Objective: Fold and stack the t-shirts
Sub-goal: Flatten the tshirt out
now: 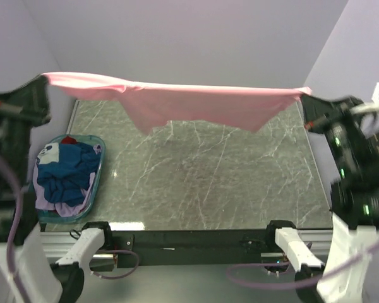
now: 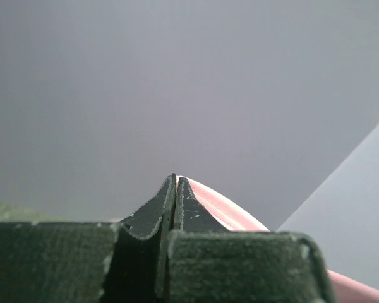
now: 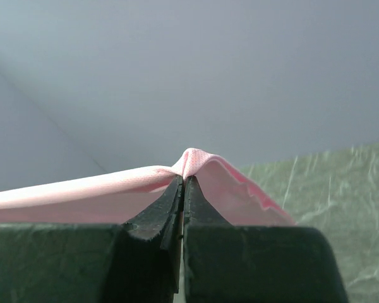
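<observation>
A light pink t-shirt hangs stretched in the air across the far side of the table, held at both ends. My left gripper is shut on its left corner; in the left wrist view the gripper pinches the pink t-shirt's edge. At the right, my right gripper is shut on the other corner; the right wrist view shows that gripper with the pink t-shirt bunched over its tips. More t-shirts, blue, white, red and purple, lie bunched in the basket.
A teal plastic basket stands at the left edge of the grey marble table. Lilac walls close in behind and to the right. Both arm bases sit on the black rail along the near edge.
</observation>
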You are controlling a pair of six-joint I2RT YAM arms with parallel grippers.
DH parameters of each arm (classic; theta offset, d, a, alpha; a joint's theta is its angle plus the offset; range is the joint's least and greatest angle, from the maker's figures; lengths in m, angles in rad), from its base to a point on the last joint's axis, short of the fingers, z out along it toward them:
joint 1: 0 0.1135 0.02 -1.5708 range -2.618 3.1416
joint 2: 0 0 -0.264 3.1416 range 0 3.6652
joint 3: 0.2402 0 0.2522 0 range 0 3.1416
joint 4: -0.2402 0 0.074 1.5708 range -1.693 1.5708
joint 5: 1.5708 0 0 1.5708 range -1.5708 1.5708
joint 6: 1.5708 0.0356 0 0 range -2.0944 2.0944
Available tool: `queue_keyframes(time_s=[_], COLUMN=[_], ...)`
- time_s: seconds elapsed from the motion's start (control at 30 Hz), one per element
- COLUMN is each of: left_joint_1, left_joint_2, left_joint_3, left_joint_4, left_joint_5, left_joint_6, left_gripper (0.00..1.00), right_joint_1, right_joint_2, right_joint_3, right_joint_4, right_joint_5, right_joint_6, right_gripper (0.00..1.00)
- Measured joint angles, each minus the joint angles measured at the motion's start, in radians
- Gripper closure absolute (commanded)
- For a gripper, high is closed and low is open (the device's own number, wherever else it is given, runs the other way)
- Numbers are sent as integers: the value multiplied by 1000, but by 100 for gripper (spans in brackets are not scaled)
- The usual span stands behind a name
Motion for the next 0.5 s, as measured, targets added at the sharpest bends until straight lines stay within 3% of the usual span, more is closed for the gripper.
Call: queue_keyframes(time_s=[0.13, 0.3, 0.5], left_joint_1=[-1, -14, -18], left_joint_2=[-97, -128, -119], left_joint_3=[84, 124, -78], left_joint_4=[3, 4, 45], left_joint_5=[-17, -28, 16], left_joint_6=[37, 74, 89], left_gripper=[99, 99, 99], right_joint_1=[0, 0, 0], right_joint_2=[-162, -249, -215], right_joint_3=[13, 14, -173], right_joint_4=[-2, 1, 15], right_joint_5=[31, 52, 53], right_joint_6=[-32, -62, -60], right_gripper=[100, 100, 100])
